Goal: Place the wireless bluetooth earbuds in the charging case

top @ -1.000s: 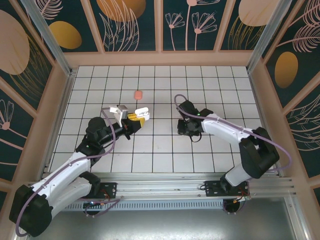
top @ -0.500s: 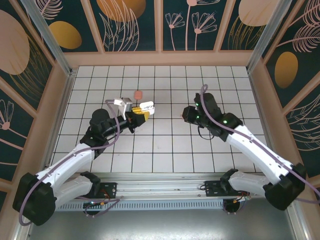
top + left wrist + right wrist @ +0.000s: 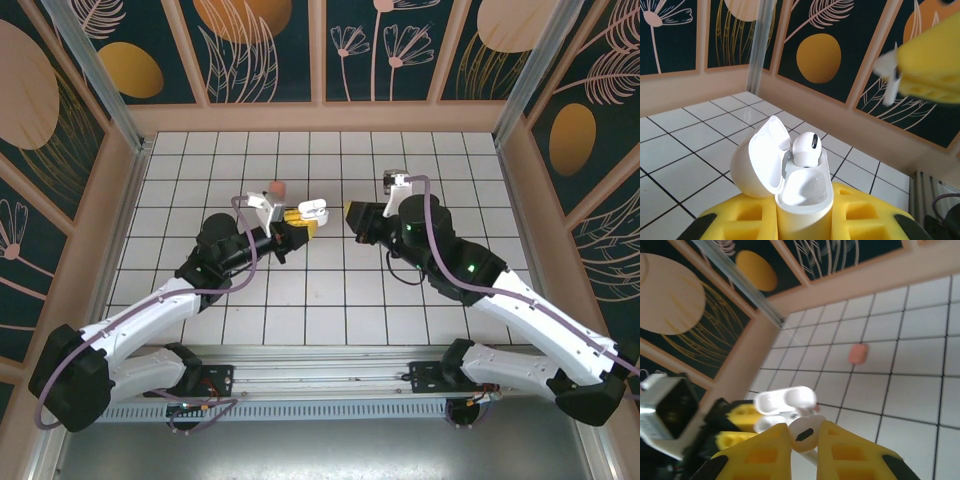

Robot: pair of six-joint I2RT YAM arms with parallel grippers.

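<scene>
The left hand (image 3: 303,220) was closed on the white charging case (image 3: 802,192), its yellow pads pressed against both sides of the lower body. The case stood upright, lifted off the tiled surface (image 3: 400,160), a little left of centre in the top view. Its lid (image 3: 762,160) was swung fully open to the left in the left wrist view. One white earbud, the seated earbud (image 3: 807,147), already sat in the far well of the case, dark oval vent facing the camera. The nearer well looked empty.

The right hand (image 3: 352,214) was nearly shut, pinching a second white earbud, the held earbud (image 3: 802,432), between its yellow fingertips. In the top view it hung just right of the case, tip pointing at it, close but apart. In the right wrist view the open case lay just above and left of the held earbud, with a narrow gap between them.

A small salmon-pink rounded piece (image 3: 858,353) lay alone on the tiles, above the left hand in the top view. Whether it was a case or a bud, I could not tell.
</scene>
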